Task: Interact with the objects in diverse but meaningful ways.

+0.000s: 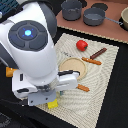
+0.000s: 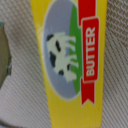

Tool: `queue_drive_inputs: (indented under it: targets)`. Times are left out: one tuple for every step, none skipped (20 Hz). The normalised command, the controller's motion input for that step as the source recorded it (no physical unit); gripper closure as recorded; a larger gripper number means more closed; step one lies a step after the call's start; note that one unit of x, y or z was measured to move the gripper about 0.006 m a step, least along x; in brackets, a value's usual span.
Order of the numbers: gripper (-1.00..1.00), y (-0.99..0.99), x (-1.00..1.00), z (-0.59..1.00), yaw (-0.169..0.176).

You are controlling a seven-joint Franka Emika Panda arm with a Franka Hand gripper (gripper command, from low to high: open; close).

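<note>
Item 1: yellow butter block [image 2: 70, 65], filling the wrist view; printed with a black-and-white cow on a grey oval, a green patch and a red banner reading "BUTTER". In the exterior view only 1 yellow corner [image 1: 52, 104] shows, lying on the woven mat [image 1: 105, 90] directly beneath the arm's wrist.

Item 2: gripper, at the end of the white arm just above the yellow corner in the exterior view and not visible in the wrist view; whether the jaws are released or clenched cannot be told.

Item 3: red tomato [image 1: 82, 45], on the mat toward the exterior view's right, apart from the arm.

Item 4: dark brown sausage [image 1: 98, 53], lying diagonally just beside the tomato.

Item 5: round tan plate [image 1: 75, 66], mid-mat, partly overlapped by the arm.

Item 6: 2 orange sticks, 1 [image 1: 91, 61] between plate and sausage, 1 [image 1: 83, 88] near the plate's lower edge.

Item 7: 2 grey pots [image 1: 71, 10] [image 1: 94, 17], on the brown surface beyond the mat.
</note>
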Motion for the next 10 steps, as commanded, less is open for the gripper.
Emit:
queue_drive_inputs:
  targets:
    - [1.00, -0.13, 0.05, -0.22, -0.035]
    - [1.00, -0.14, 0.08, -0.20, -0.033]
    - [1.00, -0.14, 0.09, -0.17, -0.033]
    - [1.00, -0.14, 0.11, -0.09, -0.032]
    - [1.00, -0.13, 0.19, 0.00, -0.027]
    - [1.00, -0.10, 0.23, 0.00, -0.024]
    - [1.00, -0.12, 0.07, 0.12, -0.036]
    - [1.00, -0.07, 0.07, 0.23, -0.020]
    - [1.00, 0.00, 0.13, 0.33, -0.020]
    - [1.00, 0.00, 0.05, 0.42, -0.021]
